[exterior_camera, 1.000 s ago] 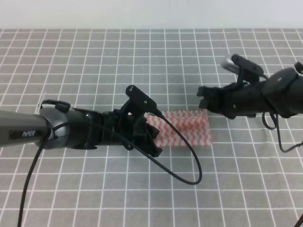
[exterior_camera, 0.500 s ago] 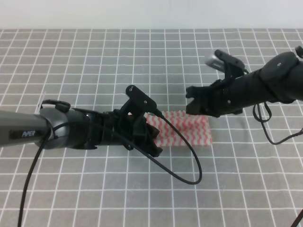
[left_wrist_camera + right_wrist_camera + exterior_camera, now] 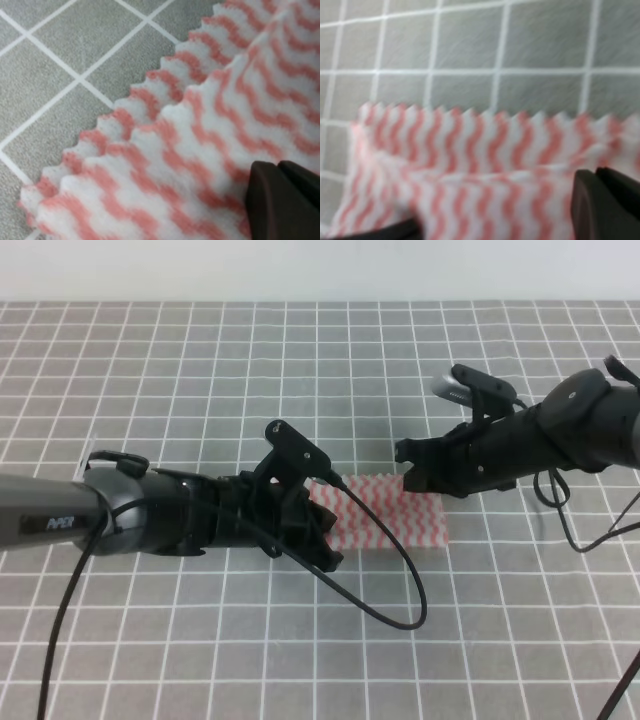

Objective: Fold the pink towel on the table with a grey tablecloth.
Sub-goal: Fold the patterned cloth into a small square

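The pink towel (image 3: 390, 516), white with pink zigzag stripes, lies folded into a small rectangle in the middle of the table with a grey tablecloth (image 3: 200, 370). My left gripper (image 3: 325, 538) sits low over the towel's left end and hides it. In the left wrist view the towel's stacked layers (image 3: 165, 150) fill the lower right of the frame, and one dark fingertip (image 3: 285, 200) rests on them. My right gripper (image 3: 408, 468) hovers at the towel's far right corner with its jaws apart. The right wrist view shows the towel's serrated edge (image 3: 470, 145) and two fingertips (image 3: 605, 205).
A black cable (image 3: 400, 590) loops from the left arm across the cloth in front of the towel. Another cable (image 3: 580, 530) hangs from the right arm at the right. The white-gridded cloth runs to a pale wall (image 3: 320, 270) at the back.
My right gripper swung left and up from the towel's right end, then came down and right to the far right corner. The left arm and the towel have not moved.
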`<act>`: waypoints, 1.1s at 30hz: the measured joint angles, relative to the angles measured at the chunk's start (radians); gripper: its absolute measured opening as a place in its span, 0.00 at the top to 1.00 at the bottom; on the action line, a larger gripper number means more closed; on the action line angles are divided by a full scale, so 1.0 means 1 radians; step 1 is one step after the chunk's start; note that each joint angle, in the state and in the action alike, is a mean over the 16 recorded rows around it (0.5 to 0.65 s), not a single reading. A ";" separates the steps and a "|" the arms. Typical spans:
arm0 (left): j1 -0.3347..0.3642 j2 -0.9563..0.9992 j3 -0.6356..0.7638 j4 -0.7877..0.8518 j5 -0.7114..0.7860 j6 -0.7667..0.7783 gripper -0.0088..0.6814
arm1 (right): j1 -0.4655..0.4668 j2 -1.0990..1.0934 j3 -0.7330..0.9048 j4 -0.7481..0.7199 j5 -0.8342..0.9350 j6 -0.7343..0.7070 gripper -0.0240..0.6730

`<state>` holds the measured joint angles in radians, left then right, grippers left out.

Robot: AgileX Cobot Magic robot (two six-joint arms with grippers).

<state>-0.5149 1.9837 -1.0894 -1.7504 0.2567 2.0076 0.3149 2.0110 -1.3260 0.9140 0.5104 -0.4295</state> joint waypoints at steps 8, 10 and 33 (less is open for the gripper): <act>0.000 0.000 0.000 0.000 -0.001 -0.001 0.99 | -0.006 0.019 0.000 -0.030 -0.067 0.000 0.99; 0.000 0.000 0.000 0.000 -0.001 -0.002 0.99 | -0.012 0.021 0.000 -0.035 -0.078 0.001 0.99; 0.001 -0.105 -0.011 -0.002 0.035 -0.108 0.99 | -0.044 -0.092 0.001 -0.049 0.047 0.001 0.99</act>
<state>-0.5138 1.8791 -1.1003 -1.7528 0.2919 1.9001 0.2711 1.9193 -1.3252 0.8653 0.5576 -0.4289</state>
